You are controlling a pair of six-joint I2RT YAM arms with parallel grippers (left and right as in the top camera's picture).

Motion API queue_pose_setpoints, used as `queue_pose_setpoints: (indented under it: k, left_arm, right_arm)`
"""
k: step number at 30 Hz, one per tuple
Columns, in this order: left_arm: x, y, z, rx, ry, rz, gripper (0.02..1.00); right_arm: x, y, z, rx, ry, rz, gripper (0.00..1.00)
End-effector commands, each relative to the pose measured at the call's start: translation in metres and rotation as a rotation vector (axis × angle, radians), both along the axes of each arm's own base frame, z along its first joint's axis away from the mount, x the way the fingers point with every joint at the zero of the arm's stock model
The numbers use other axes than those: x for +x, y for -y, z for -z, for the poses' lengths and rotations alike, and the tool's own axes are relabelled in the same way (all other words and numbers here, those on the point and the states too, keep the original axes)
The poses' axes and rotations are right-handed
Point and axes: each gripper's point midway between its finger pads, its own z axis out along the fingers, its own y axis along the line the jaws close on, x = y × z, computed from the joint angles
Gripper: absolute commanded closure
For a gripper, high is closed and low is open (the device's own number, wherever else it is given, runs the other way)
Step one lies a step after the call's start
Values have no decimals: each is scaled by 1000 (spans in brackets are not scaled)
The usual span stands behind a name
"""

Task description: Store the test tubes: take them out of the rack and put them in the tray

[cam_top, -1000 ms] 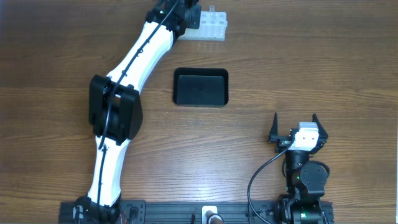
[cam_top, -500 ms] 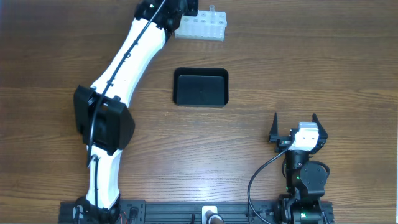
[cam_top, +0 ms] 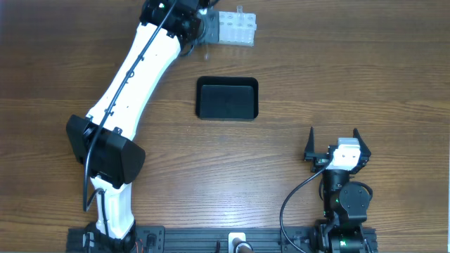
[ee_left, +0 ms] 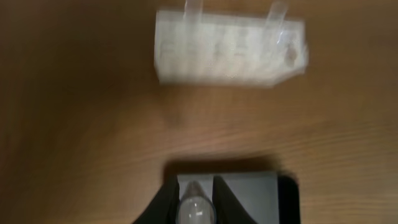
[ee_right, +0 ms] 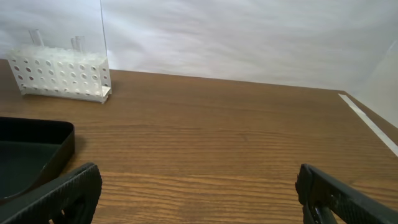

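So, the L arm stretches far across the table, up to the rack. The L pincer hangs over bare wood just beside the rack's L end, not over the rack. Its 2 fingers pinch one clear tube. From the wrist cam I see the tube's round end poking out btw the fingers. I can't tell how much of the tube hangs below.

The rack is white w/ rows of small holes in its side. It sits at the far edge of the table, a bit L of the middle. 2 more tubes stand upright in it, one toward each end, their tops poking out above the rack.

The tray is black w/ round corners. It lies near the middle of the table, on the arms' side of the rack, w/ a strip of bare wood btw the two. The tube in the L pincer is by the rack, not over the tray.

The R pincer sits low on the R side, close to its own base, well apart from the tray and the rack. Its fingers are spread wide apart.
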Motion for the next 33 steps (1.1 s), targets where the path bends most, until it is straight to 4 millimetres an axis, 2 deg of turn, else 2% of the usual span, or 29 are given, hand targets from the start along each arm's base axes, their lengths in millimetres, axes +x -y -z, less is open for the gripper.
queue_pose_setpoints:
  k: [1, 6, 13, 17, 26, 33]
  left_arm:
    - [-28, 0, -1, -61, -117, -43, 982]
    - [-49, -1, 29, -38, -268, -32, 980]
    - [-61, 11, 72, -55, -427, -12, 982]
    - [-70, 9, 96, -24, -512, -18, 980]
    - [-72, 8, 126, 6, -577, -27, 982]
    - [-69, 10, 139, 11, -587, -28, 980]
  right_arm:
    - [0, 0, 1, 0, 0, 0, 7]
    - [0, 0, 1, 0, 0, 0, 7]
    - [0, 0, 1, 0, 0, 0, 9]
    - [0, 0, 1, 0, 0, 0, 7]
    - [0, 0, 1, 0, 0, 0, 9]
    - [0, 0, 1, 0, 0, 0, 7]
